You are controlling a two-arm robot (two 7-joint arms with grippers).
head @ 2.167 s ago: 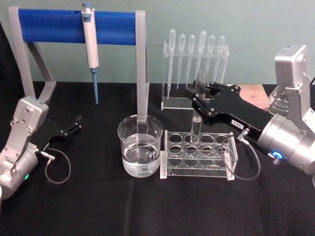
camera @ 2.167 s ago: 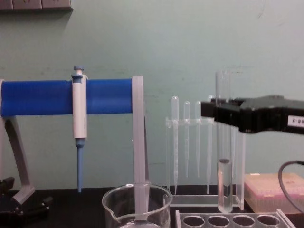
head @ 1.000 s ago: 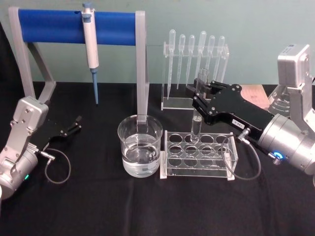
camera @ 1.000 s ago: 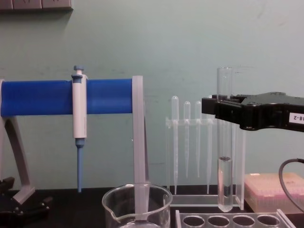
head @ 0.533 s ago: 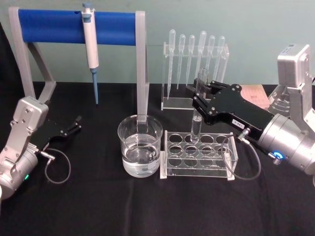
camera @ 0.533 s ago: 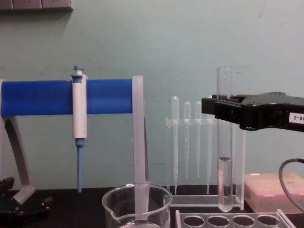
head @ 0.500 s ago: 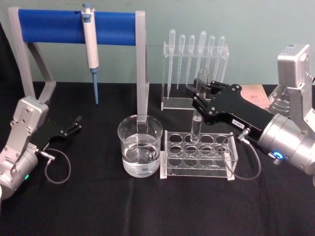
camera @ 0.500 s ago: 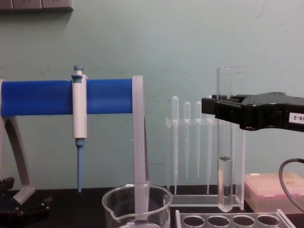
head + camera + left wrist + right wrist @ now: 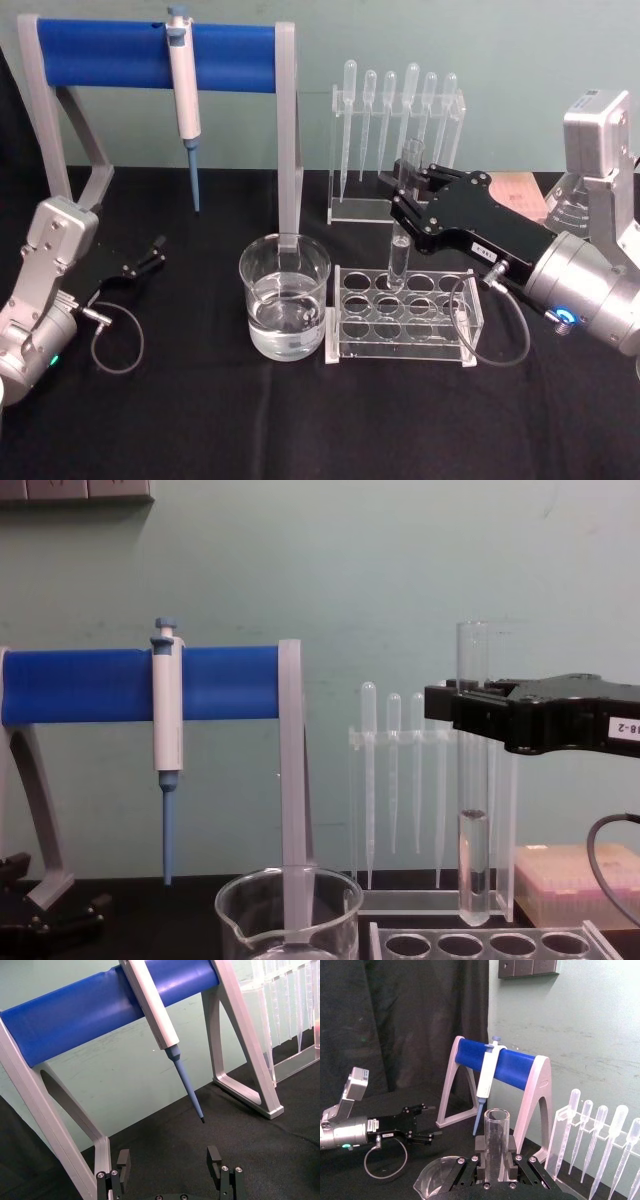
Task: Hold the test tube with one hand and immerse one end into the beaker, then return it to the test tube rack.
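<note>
- The chest view showed the test tube point(image 9: 472, 870) upright, its round bottom at the top edge of the test tube rack point(image 9: 487, 946); the head view left this unclear.
- The right gripper point(image 9: 405, 196) was clenched on the tube's upper part, over the rack's back row.
- The left gripper point(image 9: 155, 250) lay far left of the rack, jaws released.
- The beaker point(image 9: 285, 297), just left of the rack, held clear liquid.
- The tube's lower part also held liquid.

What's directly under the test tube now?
The test tube rack: the test tube, held by the right hand, hangs just above its back row. Which hole lies beneath is hidden by the tube itself. Left hand sits idle.
</note>
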